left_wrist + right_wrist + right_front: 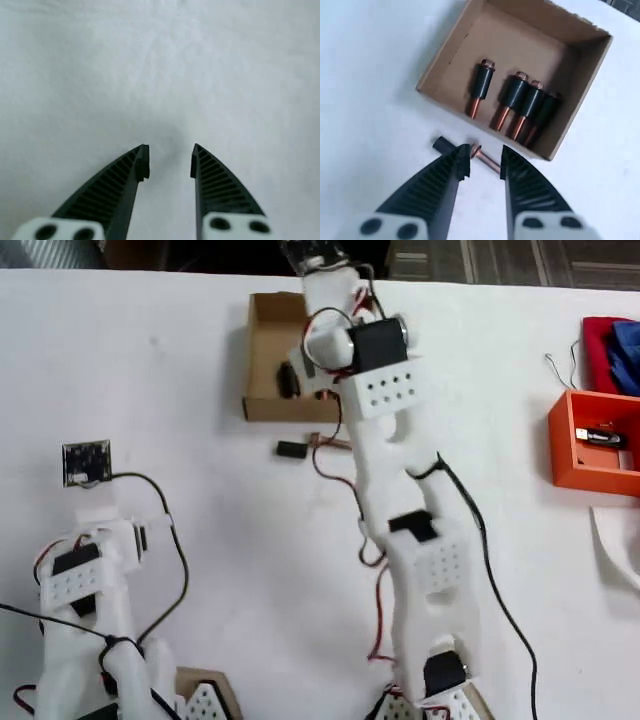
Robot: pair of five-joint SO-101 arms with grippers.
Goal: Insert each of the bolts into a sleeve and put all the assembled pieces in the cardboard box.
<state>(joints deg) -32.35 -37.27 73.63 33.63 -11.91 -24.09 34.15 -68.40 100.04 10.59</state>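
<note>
Your right gripper (485, 159) hangs released, its fingers spread above a loose bolt (490, 161) and sleeve (442, 145) lying on the table (370, 75) just outside the cardboard box (445, 65), which holds four assembled pieces (481, 82). Your left gripper (167, 162) is spread too, above the table.

In the high view the right arm (385, 385) hides the right half of the cardboard box (265, 355) at upper centre, the right edge cuts off an orange tray (590, 475), and in the right wrist view the right pincer (485, 154) overlaps one end of the loose bolt (487, 159).
</note>
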